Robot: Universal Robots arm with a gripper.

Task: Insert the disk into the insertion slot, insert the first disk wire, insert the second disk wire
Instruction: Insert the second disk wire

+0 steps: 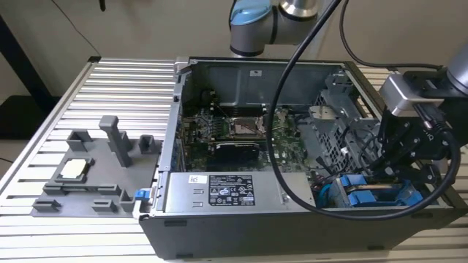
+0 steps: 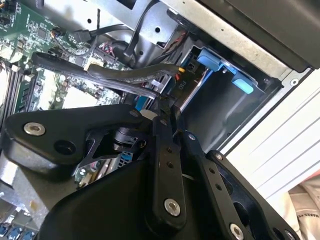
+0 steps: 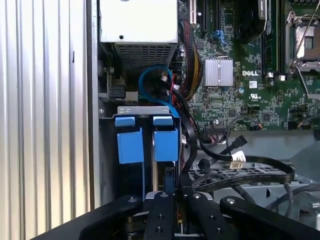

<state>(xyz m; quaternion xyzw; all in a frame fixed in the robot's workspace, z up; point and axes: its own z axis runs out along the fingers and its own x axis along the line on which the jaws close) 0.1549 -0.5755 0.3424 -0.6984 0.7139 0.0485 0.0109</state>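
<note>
In the exterior view, the arm reaches into the open computer case (image 1: 183, 137) from the exterior view's right, and the gripper (image 1: 391, 172) hangs low in the near right corner, directly over the insertion slot (image 1: 380, 194), whose blue tabs show beside a dark loop of cable. The grey fixture tray (image 1: 87, 175) sits well apart on the slatted table (image 1: 109, 76), on the exterior view's left. In the second wrist view, the black fingers (image 2: 165, 165) lie pressed together, apparently pinching something thin at their tips, possibly a wire connector, though I cannot make out what. Just beyond the tips lie black cables (image 2: 115, 75) and the grey bay with its blue tabs (image 2: 227, 70). In the first wrist view, the slot (image 3: 145, 135) opens straight ahead of the fingertips, its two blue tabs side by side. The disk (image 3: 165, 177) appears already seated inside, edge-on, its long axis running away from the gripper into the bay, with the tips almost touching its near end.
</note>
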